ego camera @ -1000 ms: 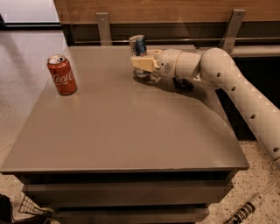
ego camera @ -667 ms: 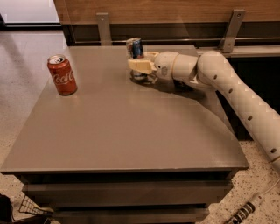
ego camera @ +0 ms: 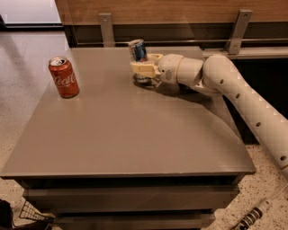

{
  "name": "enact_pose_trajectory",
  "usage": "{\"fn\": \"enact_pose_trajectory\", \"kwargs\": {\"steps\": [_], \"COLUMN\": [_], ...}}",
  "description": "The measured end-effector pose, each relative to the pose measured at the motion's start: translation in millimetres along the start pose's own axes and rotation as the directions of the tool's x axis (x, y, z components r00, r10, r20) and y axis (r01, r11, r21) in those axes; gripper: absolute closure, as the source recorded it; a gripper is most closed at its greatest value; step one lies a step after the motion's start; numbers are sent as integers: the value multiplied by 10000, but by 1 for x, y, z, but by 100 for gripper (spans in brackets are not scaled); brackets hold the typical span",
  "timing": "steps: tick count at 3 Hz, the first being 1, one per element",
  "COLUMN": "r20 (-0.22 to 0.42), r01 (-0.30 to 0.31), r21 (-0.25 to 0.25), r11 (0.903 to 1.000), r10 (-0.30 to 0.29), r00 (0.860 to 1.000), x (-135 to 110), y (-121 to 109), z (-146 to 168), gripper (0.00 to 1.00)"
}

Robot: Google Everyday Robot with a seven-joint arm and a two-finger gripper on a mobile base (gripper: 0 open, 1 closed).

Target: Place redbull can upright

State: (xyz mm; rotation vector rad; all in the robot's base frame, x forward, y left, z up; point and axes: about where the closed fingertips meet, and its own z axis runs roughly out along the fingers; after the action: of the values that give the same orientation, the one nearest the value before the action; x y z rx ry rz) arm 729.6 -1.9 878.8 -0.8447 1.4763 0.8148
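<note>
Now | left: red coke can stands alone on the table | back middle: redbull can is upright, a bit more left and lower than a second ago, bottom at or just over the table | hand squeezes its lower part | next, I think: let go.

The grey table fills the centre of the frame. Speckled floor shows at left and lower right. A wood wall panel runs along the top, with metal brackets below it. Bright light falls at upper left. The gripper sits at upper centre, over the table.
</note>
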Motion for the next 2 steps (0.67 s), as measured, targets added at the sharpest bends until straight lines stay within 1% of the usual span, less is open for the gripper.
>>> {"fn": "enact_pose_trajectory", "kwargs": {"steps": [1,2], "r20": [-544,-555], "r01": [582,588], "r21": [76,78], "r11": [9983,9982], "r10": [-577,-583], "r00": [9968,9968], "x": [10,10], "y": [7,7], "z": [-19,-19], "gripper": [100,100]}}
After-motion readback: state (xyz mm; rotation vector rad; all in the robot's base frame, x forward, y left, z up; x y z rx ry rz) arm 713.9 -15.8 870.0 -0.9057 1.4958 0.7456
